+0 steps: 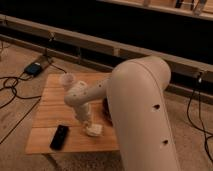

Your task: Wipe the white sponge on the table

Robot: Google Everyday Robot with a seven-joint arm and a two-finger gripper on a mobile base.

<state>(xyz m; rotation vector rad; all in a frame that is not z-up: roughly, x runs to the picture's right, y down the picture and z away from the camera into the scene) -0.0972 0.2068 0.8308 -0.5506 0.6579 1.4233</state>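
Pressing down, my gripper (90, 128) has its fingers closed on the small off-white soft sponge (93, 130), which sits on the near middle of the light-brown wooden plank desk (52, 107). I'd keep steady downward pressure and sweep right, away from the flat black phone-like slab (59, 137).

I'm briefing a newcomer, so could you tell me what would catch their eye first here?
The big white arm fills the right foreground, reaching down to the table. Its gripper, shut, presses on the sponge near the front edge, with a black slab lying to its left.
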